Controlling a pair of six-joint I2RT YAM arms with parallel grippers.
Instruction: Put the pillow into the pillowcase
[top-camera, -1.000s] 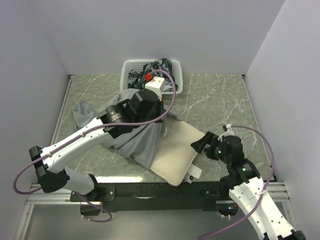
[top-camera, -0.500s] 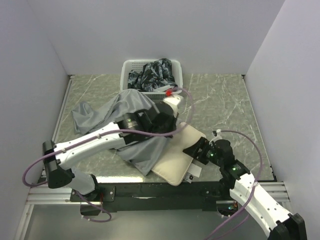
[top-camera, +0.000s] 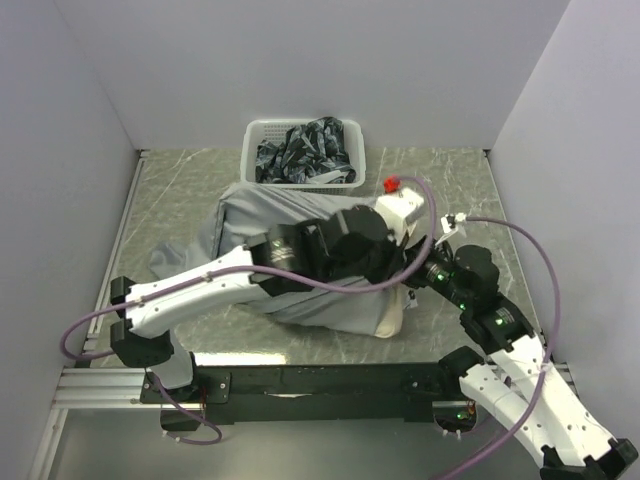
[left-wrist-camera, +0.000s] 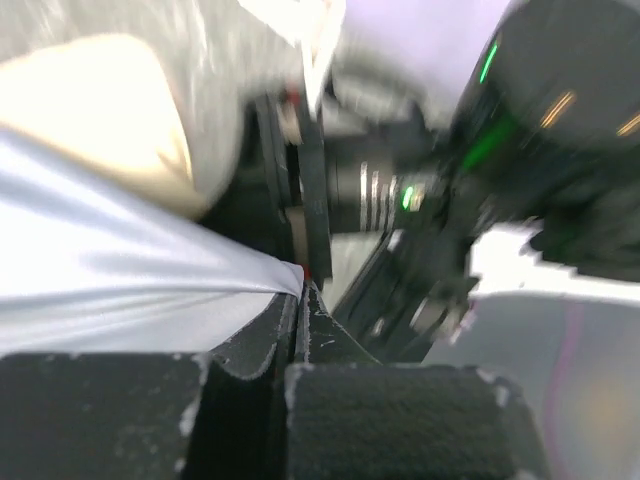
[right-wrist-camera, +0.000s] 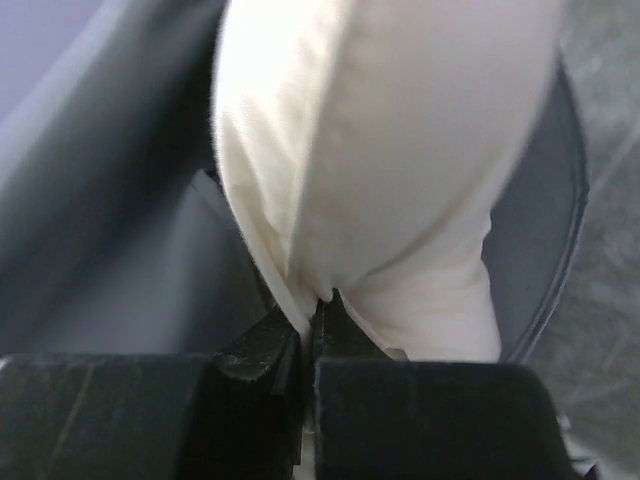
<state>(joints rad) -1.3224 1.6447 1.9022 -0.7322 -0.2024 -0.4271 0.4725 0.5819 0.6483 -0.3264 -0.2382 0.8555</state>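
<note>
**A:** So the right gripper (right-wrist-camera: 312, 310) is clamped tight on the pillow (right-wrist-camera: 400, 150) edge, and the left gripper (left-wrist-camera: 300, 295) pinches the pillowcase (left-wrist-camera: 100, 280) hem. Pillow looks mostly inside, on the near side of the basket (top-camera: 252, 150).

**B:** Stuffing stage, I'd say. Next up, shove that last corner deeper.

A white rectangular plastic basket with latticed sides (top-camera: 250, 155) stood at the far edge of a grey-green marble-patterned tabletop (top-camera: 450, 195), close against the plain pale back wall (top-camera: 300, 60). A crumpled dark cloth with a blue-grey pattern (top-camera: 305, 148) lay heaped inside it, rising to about the rim and filling most of the basket. Matching pale walls closed the table in on the left and right, and a black rail (top-camera: 320, 380) ran along its near edge.
</note>
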